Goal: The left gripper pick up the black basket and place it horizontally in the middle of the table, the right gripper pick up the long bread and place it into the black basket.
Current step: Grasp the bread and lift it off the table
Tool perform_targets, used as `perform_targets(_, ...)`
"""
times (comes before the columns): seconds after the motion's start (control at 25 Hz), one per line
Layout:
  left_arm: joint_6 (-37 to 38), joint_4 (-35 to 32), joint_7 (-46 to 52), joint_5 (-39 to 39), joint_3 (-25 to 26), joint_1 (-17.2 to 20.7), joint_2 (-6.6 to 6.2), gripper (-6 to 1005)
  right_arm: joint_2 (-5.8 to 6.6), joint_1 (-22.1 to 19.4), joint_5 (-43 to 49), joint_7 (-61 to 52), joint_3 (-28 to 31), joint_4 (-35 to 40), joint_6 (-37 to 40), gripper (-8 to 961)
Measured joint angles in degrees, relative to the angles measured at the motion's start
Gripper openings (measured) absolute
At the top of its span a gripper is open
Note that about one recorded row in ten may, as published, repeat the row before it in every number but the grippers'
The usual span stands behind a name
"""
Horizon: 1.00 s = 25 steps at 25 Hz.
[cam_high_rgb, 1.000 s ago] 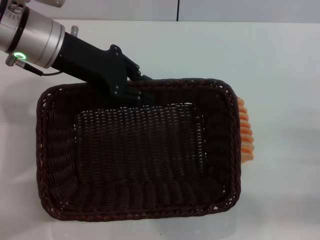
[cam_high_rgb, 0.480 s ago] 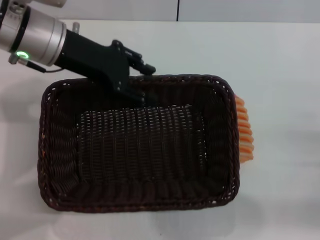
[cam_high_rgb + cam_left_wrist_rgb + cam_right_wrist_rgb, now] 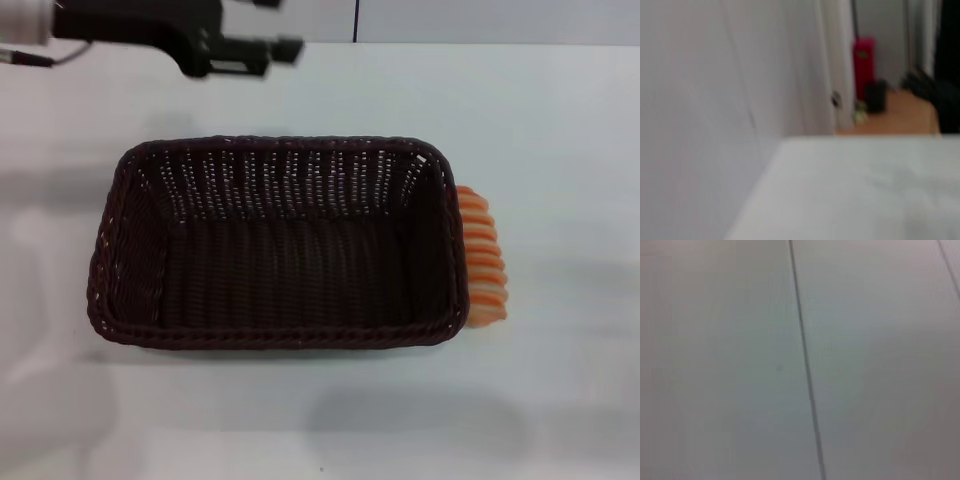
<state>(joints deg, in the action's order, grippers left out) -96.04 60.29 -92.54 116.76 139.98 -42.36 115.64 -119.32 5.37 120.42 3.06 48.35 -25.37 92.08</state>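
One black basket [image 3: 280,245] sits lengthwise mid-counter [image 3: 560,120], left tool [image 3: 262,35] lifted clear, spread and empty; right tool, unseen, should grip the long bread [image 3: 483,258] crosswise.

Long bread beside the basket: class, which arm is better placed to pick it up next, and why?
Probably the right: the long bread lies against the black basket's right end, while the left gripper sits at the back, left of centre.

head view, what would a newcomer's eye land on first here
The black basket dominates, lying lengthwise and empty at mid-table. A long bread peeks out against its right end, on the white table. The left gripper hovers at the back, left of centre, apart from the basket.
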Motion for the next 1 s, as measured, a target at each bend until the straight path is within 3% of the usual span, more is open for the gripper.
perform_targets(0.24, 0.5, -0.7, 1.4, -10.5, 8.1, 5.6, -0.42, 605, 0.23, -0.5, 0.0, -0.3, -5.6, -4.3, -0.4, 541)
perform_targets(0.36, 0.7, -2.1, 1.7, -14.1, 10.4, 8.3, -0.42, 605, 0.79, -0.7, 0.6, -0.3, -9.1, -8.0, -1.7, 541)
perform_targets(0.52, 0.9, -2.6, 1.7, -15.5, 11.0, 9.5, -0.47, 605, 1.53, -0.8, 4.0, -0.3, -9.9, -10.2, -3.3, 541)
perform_targets(0.56, 1.1, -3.0, 1.7, -17.6, 11.5, 11.3, -0.49, 605, 1.94, -0.8, 5.4, -0.5, -10.0, -11.0, -4.2, 541)
perform_targets(0.6, 1.6, -3.1, 1.9, -19.3, 11.8, 14.7, -0.66, 605, 2.37, -0.9, 6.5, -0.6, -10.0, -12.0, -5.6, 554)
perform_targets(0.72, 1.7, -3.1, 2.8, -19.5, 11.8, 15.8, -1.23, 605, 4.77, -1.5, 9.7, -0.6, -10.2, -17.3, -12.2, 592)
perform_targets(0.76, 1.7, -3.1, 3.1, -19.5, 11.8, 16.0, -1.41, 605, 7.11, -2.1, 10.9, -0.7, -10.2, -21.9, -17.9, 605)
perform_targets(0.8, 1.7, -3.1, 3.3, -19.5, 11.8, 16.2, -1.51, 605, 7.11, -2.1, 10.9, -0.7, -10.2, -21.9, -17.9, 618)
perform_targets(0.96, 1.7, -3.1, 3.7, -19.6, 11.8, 16.6, -1.83, 605, 10.44, -4.4, 11.9, -0.6, -8.7, -30.9, -28.5, 679)
perform_targets(1.0, 1.7, -3.1, 3.7, -19.6, 11.8, 16.7, -1.90, 605, 10.44, -4.4, 11.9, -0.6, -8.7, -30.9, -28.5, 703)
